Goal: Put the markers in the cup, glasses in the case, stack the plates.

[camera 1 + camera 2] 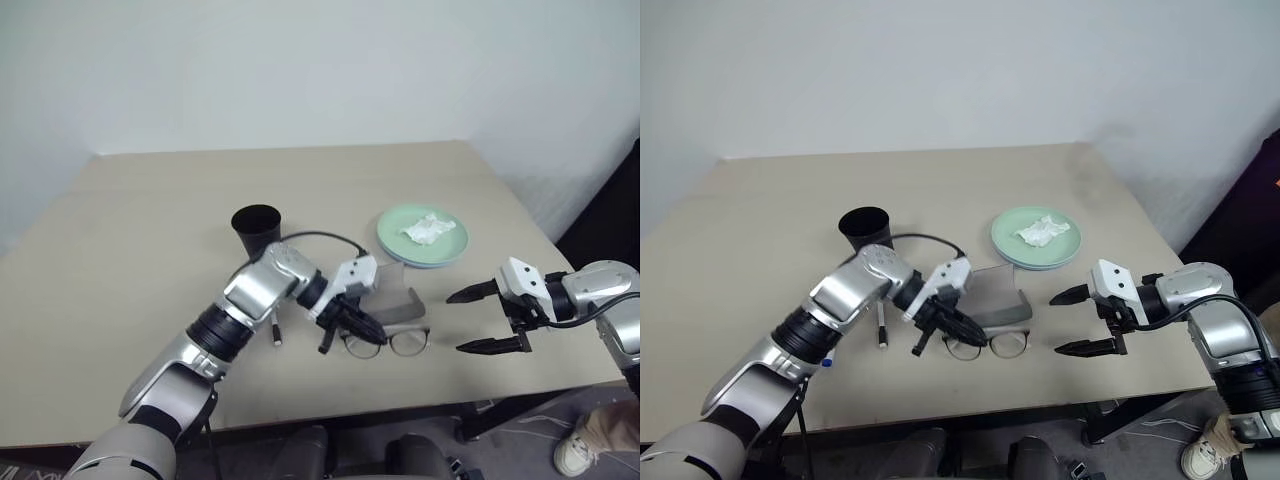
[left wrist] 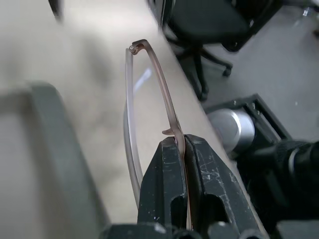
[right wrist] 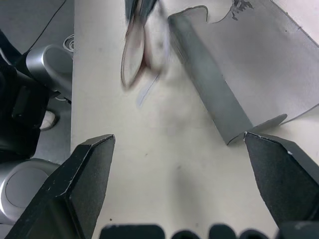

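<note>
Near table edge: left gripper (image 1: 352, 322) pinched tight on the bridge of the glasses (image 1: 388, 342), lenses hanging just off the tabletop. Right gripper (image 1: 490, 318) beside them, fingers spread wide, holding nothing. Just behind the glasses, the grey case (image 1: 400, 301), lid open. One marker (image 1: 276, 331) lies under the left forearm. Farther back: black cup (image 1: 257, 230) upright; mint plate (image 1: 455, 245) carrying crumpled tissue (image 1: 428, 230).
</note>
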`<state>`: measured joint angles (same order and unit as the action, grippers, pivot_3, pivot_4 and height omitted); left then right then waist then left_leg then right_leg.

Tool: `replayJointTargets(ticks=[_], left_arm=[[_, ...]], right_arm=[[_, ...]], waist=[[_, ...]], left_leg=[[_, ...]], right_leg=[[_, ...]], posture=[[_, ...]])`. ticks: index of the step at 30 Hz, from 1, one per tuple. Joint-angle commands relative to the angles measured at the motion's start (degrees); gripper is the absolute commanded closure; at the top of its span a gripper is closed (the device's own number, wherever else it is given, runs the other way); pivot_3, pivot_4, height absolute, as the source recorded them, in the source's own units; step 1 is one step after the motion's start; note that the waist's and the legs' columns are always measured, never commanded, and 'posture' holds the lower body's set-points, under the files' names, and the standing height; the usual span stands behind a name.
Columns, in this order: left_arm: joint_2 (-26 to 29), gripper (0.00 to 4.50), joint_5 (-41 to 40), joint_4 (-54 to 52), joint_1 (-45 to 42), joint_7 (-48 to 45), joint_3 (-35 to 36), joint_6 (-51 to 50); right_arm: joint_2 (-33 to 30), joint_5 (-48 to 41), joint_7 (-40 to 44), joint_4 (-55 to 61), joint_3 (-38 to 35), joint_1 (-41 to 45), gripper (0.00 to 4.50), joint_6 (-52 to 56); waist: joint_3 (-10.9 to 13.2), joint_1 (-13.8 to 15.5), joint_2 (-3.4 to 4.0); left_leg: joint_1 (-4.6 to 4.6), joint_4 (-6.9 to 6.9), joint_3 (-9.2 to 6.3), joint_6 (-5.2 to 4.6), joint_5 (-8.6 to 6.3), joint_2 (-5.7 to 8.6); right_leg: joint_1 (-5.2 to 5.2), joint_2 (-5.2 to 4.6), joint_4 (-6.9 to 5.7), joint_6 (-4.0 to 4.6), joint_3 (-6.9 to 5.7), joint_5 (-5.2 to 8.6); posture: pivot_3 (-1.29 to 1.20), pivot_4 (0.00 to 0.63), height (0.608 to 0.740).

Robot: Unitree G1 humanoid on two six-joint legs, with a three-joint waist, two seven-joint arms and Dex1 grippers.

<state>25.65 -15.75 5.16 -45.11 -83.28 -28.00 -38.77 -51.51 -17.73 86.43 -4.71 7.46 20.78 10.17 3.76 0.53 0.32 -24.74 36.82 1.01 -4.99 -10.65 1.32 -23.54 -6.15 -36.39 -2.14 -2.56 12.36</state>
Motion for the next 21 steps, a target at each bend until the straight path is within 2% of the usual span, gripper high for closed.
replayJointTargets(ticks=[1,8,11,18,21], left_arm=[[-1.14,4.48,-0.19,4.75,-4.30,1.62,3.90,3.25],[-6.96,4.48,6.83,26.73,-10.71,10.17,5.79,18.11],[-9.22,4.48,8.57,32.60,-11.52,11.24,5.84,21.07],[-10.73,4.48,10.89,33.39,-9.10,7.77,3.99,21.74],[-10.58,4.48,11.20,32.08,-8.22,6.00,3.46,19.30]], right_arm=[[-0.42,0.39,0.27,-0.30,-0.86,1.90,0.00,-0.91],[0.29,0.74,0.06,-0.55,-0.35,2.89,0.00,-0.87],[0.40,0.81,0.03,-0.35,-0.31,2.95,0.00,-0.79],[0.14,0.70,-0.37,0.57,-0.63,2.23,0.00,-0.59],[0.08,0.72,-0.66,0.77,-0.74,1.91,0.00,-0.64]], waist=[[0.00,0.00,0.00],[0.00,0.00,-0.01],[-0.01,0.00,-0.01],[-0.02,0.02,0.00],[-0.02,-0.01,-0.01]], left_leg=[[0.00,0.00,-0.01,-0.01,0.00,0.00],[-0.01,-0.01,-0.02,-0.12,-0.07,0.07],[-0.05,0.02,0.02,-0.22,-0.13,0.14],[-0.94,0.43,0.03,-0.30,-0.17,0.15],[-0.96,0.57,0.10,-0.40,-0.22,0.16]], right_leg=[[0.04,0.01,0.08,0.00,-0.01,0.00],[0.13,0.09,0.52,-0.34,-0.13,-0.22],[0.11,0.09,0.61,-0.41,-0.04,-0.27],[-0.55,0.22,0.59,-0.35,0.00,-0.61],[-0.53,0.22,0.60,-0.41,0.04,-0.65]], posture=[[0.00,0.000,0.736],[0.00,0.000,0.736],[0.00,0.000,0.736],[0.00,0.000,0.736],[0.00,0.000,0.736]])
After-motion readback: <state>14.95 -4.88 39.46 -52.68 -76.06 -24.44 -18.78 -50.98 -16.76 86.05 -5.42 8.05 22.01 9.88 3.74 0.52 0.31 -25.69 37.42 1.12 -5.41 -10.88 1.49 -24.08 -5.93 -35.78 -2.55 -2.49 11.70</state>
